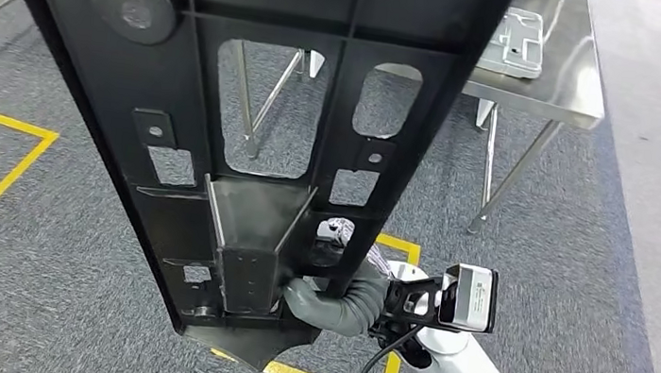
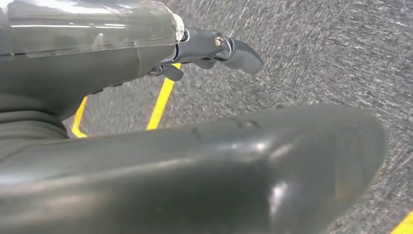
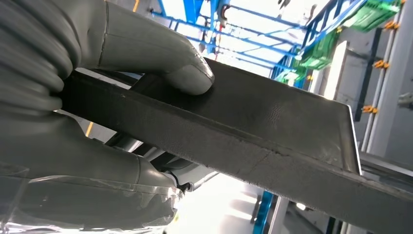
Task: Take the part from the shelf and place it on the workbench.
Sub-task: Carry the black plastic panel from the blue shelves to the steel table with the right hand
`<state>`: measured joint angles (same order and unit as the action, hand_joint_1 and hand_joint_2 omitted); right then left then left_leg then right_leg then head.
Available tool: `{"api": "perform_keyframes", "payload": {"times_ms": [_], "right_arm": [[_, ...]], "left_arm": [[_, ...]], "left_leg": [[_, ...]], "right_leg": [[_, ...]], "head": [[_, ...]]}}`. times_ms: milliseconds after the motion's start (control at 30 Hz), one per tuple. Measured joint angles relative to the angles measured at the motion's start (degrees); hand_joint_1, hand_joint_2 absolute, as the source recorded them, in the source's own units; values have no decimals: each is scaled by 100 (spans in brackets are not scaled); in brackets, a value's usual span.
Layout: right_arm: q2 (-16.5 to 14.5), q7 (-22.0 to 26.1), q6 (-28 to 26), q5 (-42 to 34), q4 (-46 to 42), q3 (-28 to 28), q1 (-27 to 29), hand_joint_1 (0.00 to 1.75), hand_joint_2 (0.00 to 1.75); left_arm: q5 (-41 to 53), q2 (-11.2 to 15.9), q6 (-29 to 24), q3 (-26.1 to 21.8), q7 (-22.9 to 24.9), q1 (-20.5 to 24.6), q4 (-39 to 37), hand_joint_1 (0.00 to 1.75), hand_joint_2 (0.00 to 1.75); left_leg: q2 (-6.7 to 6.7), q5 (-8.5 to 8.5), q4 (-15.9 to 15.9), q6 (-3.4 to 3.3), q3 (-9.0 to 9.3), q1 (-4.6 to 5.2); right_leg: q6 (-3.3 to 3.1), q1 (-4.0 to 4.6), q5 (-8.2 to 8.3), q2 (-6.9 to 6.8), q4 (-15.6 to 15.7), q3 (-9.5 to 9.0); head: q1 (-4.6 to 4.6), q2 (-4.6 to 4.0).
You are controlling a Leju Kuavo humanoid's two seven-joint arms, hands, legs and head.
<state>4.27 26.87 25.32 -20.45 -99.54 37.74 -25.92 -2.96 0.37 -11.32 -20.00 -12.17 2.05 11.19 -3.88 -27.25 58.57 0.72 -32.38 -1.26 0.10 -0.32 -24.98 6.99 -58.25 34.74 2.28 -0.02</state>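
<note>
Black part (image 1: pixel 249 119) (in right hand (image 1: pixel 342 297) grip)

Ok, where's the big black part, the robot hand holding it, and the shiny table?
black part (image 1: pixel 254 82), head view, on its flat middle panel.
right hand (image 1: pixel 336 301), head view, on its grey cover beside the part's lower end.
workbench (image 1: pixel 568 82), head view, on bare steel top.
</note>
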Motion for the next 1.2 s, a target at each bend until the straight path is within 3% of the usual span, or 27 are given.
{"api": "perform_keyframes", "payload": {"times_ms": [33,100,133,200,267,300,333,400,467,500,567,633,700,733,767,800,833,900,933,1000,1100,1133,1200], "right_arm": [[-8,-3,10,4,-5,-17,4,169,175],[-13,-4,29,5,-27,-52,8,169,175],[-18,-4,35,5,-38,-63,7,169,175],[-32,-5,43,6,-46,-73,15,169,175],[-40,-18,49,11,-47,-77,51,169,175],[-40,-31,52,21,-54,-83,73,169,175],[-41,-46,56,35,-66,-93,92,169,175],[-45,-71,66,68,-106,-119,107,169,175],[-58,-86,76,99,-145,-140,107,169,175],[-64,-91,80,122,-160,-152,112,169,175],[-64,-80,90,181,-173,-177,142,169,175],[-51,7,121,240,-173,-196,175,169,175],[-37,161,185,288,-158,-201,215,169,175],[-32,227,217,311,-145,-200,243,169,175],[-26,268,239,326,-130,-200,275,169,175],[-22,289,252,332,-116,-200,303,169,175],[-20,297,259,337,-104,-200,321,169,175],[-19,308,270,338,-93,-200,334,169,175],[-18,311,275,340,-91,-200,334,169,175],[-14,314,280,345,-90,-200,335,169,175],[-2,314,281,351,-91,-201,335,169,175],[1,314,281,352,-91,-201,334,169,175],[7,315,281,353,-90,-202,337,169,175]], "left_arm": [[-5,-2,2,-1,0,18,0,0,0],[-14,-9,8,-2,0,37,0,0,0],[-15,-13,12,-2,0,36,0,0,0],[-16,-14,16,-2,0,22,0,0,0],[-15,-11,18,-3,0,11,0,0,0],[-13,-9,22,-3,0,13,0,0,0],[-10,-8,27,-3,0,18,0,0,0],[-3,-10,38,-2,0,29,0,0,0],[10,-12,51,-2,1,32,0,0,0],[22,-13,67,-2,3,35,0,0,0],[42,-9,114,-2,8,54,2,0,0],[43,-3,163,-3,0,58,5,0,0],[16,10,208,-12,-28,34,7,0,0],[2,17,226,-21,-43,15,7,0,0],[-9,25,236,-30,-56,-3,7,0,0],[-13,28,241,-37,-64,-18,7,0,0],[-14,30,244,-42,-68,-29,7,0,0],[-14,37,250,-48,-72,-35,7,0,0],[-14,41,252,-51,-74,-35,7,0,0],[-14,44,254,-61,-79,-22,7,0,0],[-14,44,255,-84,-81,-9,7,0,0],[-14,43,256,-90,-81,-10,7,0,0],[-14,42,258,-100,-81,-9,7,0,0]], "left_leg": [[60,14,-5,-40,2,0],[195,43,-49,-129,22,-6],[266,55,-72,-170,30,-9],[409,54,-83,-219,31,13],[560,42,-81,-229,32,28],[629,33,-81,-229,38,33],[694,23,-81,-225,51,39],[809,-7,-81,-203,91,61],[903,-40,-78,-154,118,90],[950,-53,-82,-124,127,99],[1003,-78,-88,-67,151,100],[787,-224,112,-14,86,87],[503,-562,769,27,-226,70],[450,-718,1170,43,-435,64],[433,-789,1465,58,-602,60],[431,-745,1564,68,-684,55],[431,-584,1421,73,-651,48],[426,-147,664,71,-341,31],[417,-7,311,50,-187,34],[400,48,12,-17,-62,48],[401,63,-28,-133,-49,51],[406,70,-45,-170,-35,45],[416,69,-66,-223,-13,34]], "right_leg": [[40,-7,14,57,10,16],[101,1,-51,-92,-81,66],[126,6,-168,-255,-268,155],[162,1,-533,-573,-996,507],[181,-15,-727,-658,-1621,824],[179,-18,-665,-674,-1634,834],[165,-17,-509,-700,-1414,721],[90,25,-157,-903,-585,282],[4,92,-9,-1094,-42,3],[-22,117,-19,-1112,24,-19],[-65,103,4,-1007,57,-24],[-120,53,32,-929,126,-60],[-166,30,35,-860,156,-81],[-177,32,31,-821,152,-81],[-180,32,22,-778,144,-84],[-176,29,12,-735,133,-89],[-165,24,-4,-697,117,-99],[-125,16,-52,-640,73,-128],[-98,23,-77,-620,44,-131],[-42,43,-102,-601,13,-118],[51,38,-132,-605,-11,-107],[84,30,-201,-615,-110,-67],[136,8,-497,-639,-682,212]], "head": [[1,0],[-1,0],[-1,0],[-1,0],[-1,0],[-1,0],[-1,0],[-1,0],[-1,0],[-1,0],[-1,0],[-1,0],[-1,0],[0,0],[0,0],[0,0],[1,0],[0,0],[0,0],[-1,0],[-1,0],[-1,0],[-1,0]]}}
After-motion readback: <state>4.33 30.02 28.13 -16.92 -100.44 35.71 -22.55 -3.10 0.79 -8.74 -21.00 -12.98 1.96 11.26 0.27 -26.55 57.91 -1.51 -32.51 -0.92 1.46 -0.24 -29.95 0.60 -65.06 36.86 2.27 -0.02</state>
